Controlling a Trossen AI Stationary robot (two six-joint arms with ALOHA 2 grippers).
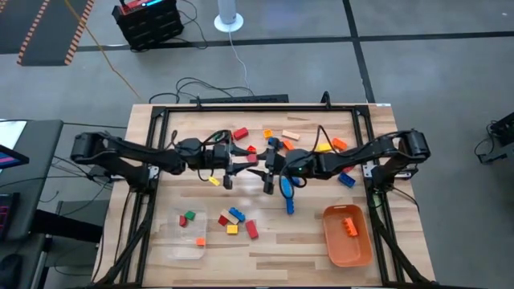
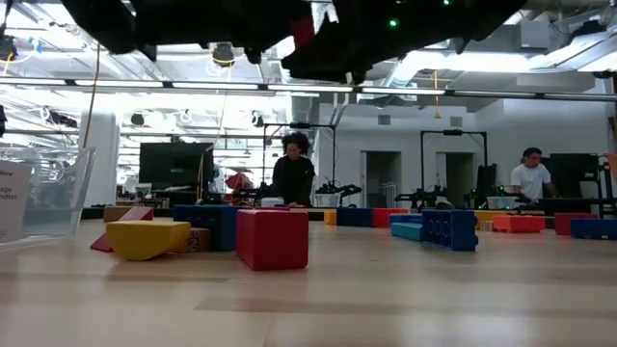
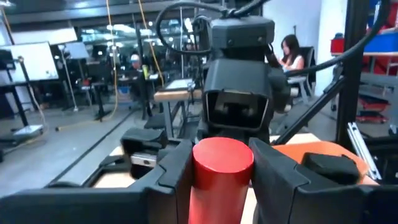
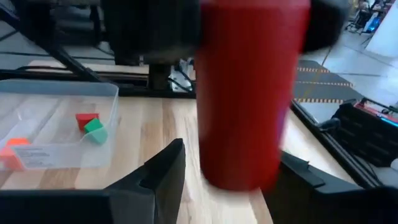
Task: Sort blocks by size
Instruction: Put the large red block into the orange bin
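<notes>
A long red brick (image 3: 222, 158) is held above the middle of the table, between my two grippers, which face each other there. My left gripper (image 1: 246, 164) is shut on one end of it. My right gripper (image 1: 270, 166) is open. Its fingers (image 4: 166, 171) stand on either side of the brick's other end (image 4: 249, 162), and I cannot tell whether they touch it. Other blocks lie loose on the table: a long blue one (image 1: 289, 197), a red one (image 1: 239, 134), and small ones (image 1: 233, 221) near the front. My left gripper pinches the red brick between its two fingers (image 3: 177, 177), on the two sides of one end (image 3: 205, 180). The fingers come level from the table's left and lie across the brick. The brick hangs upright from between the fingertips, clear of the table.
A clear tray (image 1: 173, 245) at the front left holds small green, red and orange blocks. An orange tray (image 1: 333, 241) at the front right holds an orange bar. In the low view, red (image 2: 272, 238), yellow (image 2: 145, 238) and blue (image 2: 448, 229) blocks stand on the table. People sit in the room beyond.
</notes>
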